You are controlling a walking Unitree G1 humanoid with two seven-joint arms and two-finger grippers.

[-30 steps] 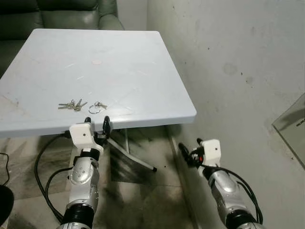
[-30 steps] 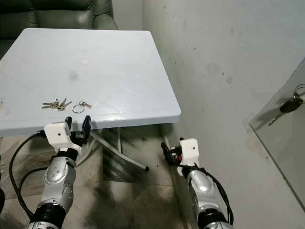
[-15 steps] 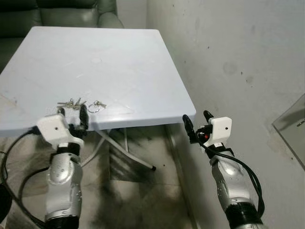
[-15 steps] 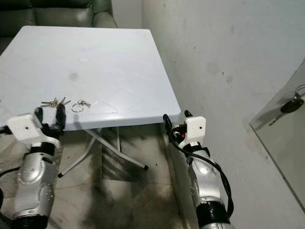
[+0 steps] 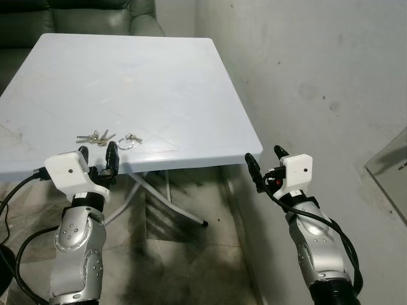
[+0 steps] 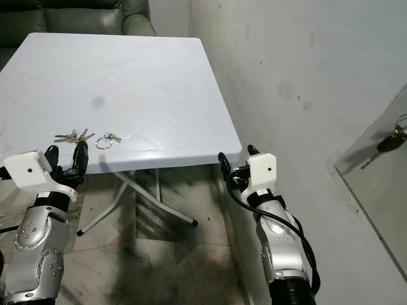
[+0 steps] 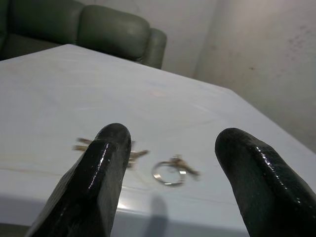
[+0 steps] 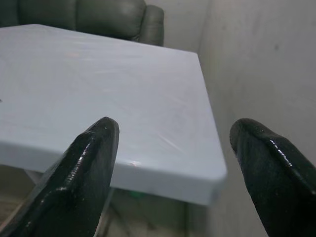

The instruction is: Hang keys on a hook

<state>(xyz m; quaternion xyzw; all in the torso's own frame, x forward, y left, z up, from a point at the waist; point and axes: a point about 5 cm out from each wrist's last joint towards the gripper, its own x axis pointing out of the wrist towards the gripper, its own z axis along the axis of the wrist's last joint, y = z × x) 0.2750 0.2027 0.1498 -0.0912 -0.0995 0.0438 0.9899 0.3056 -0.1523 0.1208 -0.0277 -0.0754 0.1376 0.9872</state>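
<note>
Keys (image 5: 96, 138) + key ring (image 5: 129, 140) lie near table (image 5: 191, 95) front edge. My left gripper (image 5: 97, 161) spread, just short of edge. I'd go over ring, pinch low. Right gripper (image 5: 265, 164) spread, idle by corner.

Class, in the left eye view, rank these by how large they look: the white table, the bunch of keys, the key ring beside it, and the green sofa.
1. white table
2. green sofa, cut off by the frame
3. bunch of keys
4. key ring

silver jointed arms, white boxy wrist housings, looping black cables, glossy black two-fingered left end effector (image 5: 96, 157)
</note>
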